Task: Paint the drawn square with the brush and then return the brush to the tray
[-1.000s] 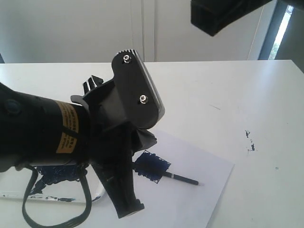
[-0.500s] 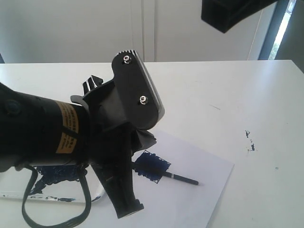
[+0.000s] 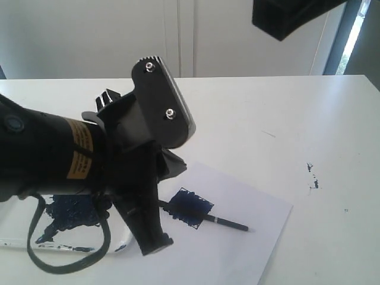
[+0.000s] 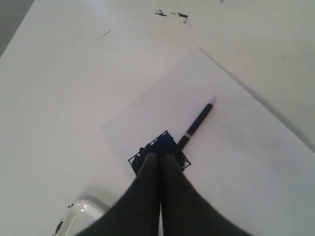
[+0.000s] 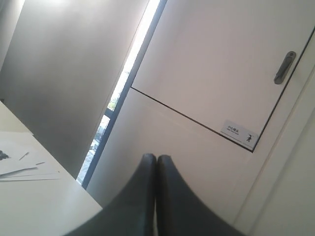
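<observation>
The brush (image 3: pixel 227 224) lies on the white paper (image 3: pixel 237 252), across the dark blue painted square (image 3: pixel 191 208). My left gripper (image 3: pixel 153 242) hangs over the near side of that square, shut, with nothing between its fingers. In the left wrist view its closed tips (image 4: pixel 160 155) cover part of the square (image 4: pixel 166 141), and the brush (image 4: pixel 198 122) runs away from them, free. The tray (image 3: pixel 18 240), smeared with blue paint, sits left of the paper, half hidden by my left arm. My right gripper (image 5: pixel 156 157) is shut and empty, raised and facing a wall.
Dark paint specks (image 3: pixel 312 176) mark the white table right of the paper. A corner of the tray (image 4: pixel 81 216) shows beside my left fingers. A black part of the right arm (image 3: pixel 291 15) hangs high at the top right.
My left arm has shifted a little to the left and up in the exterior view. The right arm's black part slid slightly right. The brush has not moved.
</observation>
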Controlling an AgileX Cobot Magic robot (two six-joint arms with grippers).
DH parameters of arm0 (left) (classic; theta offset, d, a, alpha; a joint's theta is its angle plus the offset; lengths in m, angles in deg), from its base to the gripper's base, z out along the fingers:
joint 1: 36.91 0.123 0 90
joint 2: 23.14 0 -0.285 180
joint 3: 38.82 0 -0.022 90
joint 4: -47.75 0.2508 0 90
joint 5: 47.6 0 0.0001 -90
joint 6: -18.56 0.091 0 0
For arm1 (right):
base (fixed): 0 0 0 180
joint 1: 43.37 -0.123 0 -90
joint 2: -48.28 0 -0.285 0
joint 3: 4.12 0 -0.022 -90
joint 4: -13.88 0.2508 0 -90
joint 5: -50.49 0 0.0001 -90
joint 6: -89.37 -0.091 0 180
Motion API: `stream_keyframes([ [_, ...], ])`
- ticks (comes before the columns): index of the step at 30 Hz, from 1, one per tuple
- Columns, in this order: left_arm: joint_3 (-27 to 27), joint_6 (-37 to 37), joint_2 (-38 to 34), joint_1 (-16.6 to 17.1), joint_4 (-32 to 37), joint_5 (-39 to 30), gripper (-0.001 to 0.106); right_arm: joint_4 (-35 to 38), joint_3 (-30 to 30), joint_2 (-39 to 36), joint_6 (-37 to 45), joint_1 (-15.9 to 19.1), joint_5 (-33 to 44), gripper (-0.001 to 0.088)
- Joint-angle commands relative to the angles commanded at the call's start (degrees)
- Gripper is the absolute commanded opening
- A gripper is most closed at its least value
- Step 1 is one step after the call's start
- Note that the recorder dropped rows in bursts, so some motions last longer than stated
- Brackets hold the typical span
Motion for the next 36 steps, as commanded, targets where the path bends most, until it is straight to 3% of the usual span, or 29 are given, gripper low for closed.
stream_keyframes([
  [8,0.0,1.7,2.0,3.9,2.3,15.1,0.000,0.0,0.0,0.0,0.0,0.0,0.0,0.0000],
  [10,0.0,1.7,4.3,3.9,3.1,15.7,0.000,0.0,0.0,0.0,0.0,0.0,0.0,0.0000],
  [14,0.0,1.7,9.6,3.9,3.3,12.6,0.000,0.0,0.0,0.0,0.0,0.0,0.0,0.0000],
  [20,0.4,2.8,18.2,3.9,4.7,1.0,0.000,0.0,0.0,0.0,0.0,0.0,0.0,0.0000],
  [26,5.2,3.8,23.8,3.9,4.0,2.4,0.000,0.0,0.0,0.0,0.0,0.0,0.0,0.0000],
  [31,13.3,3.8,26.8,4.1,-0.4,7.4,0.000,0.0,0.0,0.0,0.0,0.0,0.0,0.0000],
  [36,21.7,3.8,28.5,8.2,-2.5,19.5,0.000,0.2,0.0,0.0,0.0,0.0,0.0,0.0000],
])
